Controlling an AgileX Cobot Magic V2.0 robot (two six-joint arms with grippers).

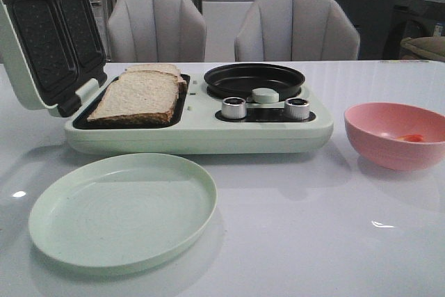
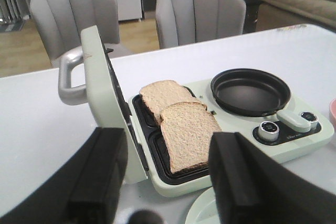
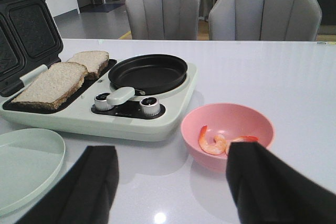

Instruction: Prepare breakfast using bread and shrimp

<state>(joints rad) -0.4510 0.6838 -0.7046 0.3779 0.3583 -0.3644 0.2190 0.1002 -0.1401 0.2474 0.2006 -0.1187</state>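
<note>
Two bread slices (image 1: 139, 95) (image 2: 186, 129) (image 3: 52, 82) lie overlapping on the open sandwich plate of the pale green breakfast maker (image 1: 201, 133). Shrimp (image 3: 214, 141) (image 1: 413, 138) sit in the pink bowl (image 1: 396, 137) (image 3: 228, 132) to the machine's right. My left gripper (image 2: 168, 182) hangs open over the machine's near corner, nothing between its fingers. My right gripper (image 3: 170, 182) is open above the table just in front of the pink bowl, empty. Neither gripper shows in the front view.
The machine's ridged lid (image 1: 49, 39) stands open at the left with a grey handle (image 2: 71, 80). A black round pan (image 1: 254, 80) and two knobs (image 1: 234, 108) are on its right half. A pale green plate (image 1: 122, 210) lies in front. Two grey chairs (image 1: 156, 26) stand behind.
</note>
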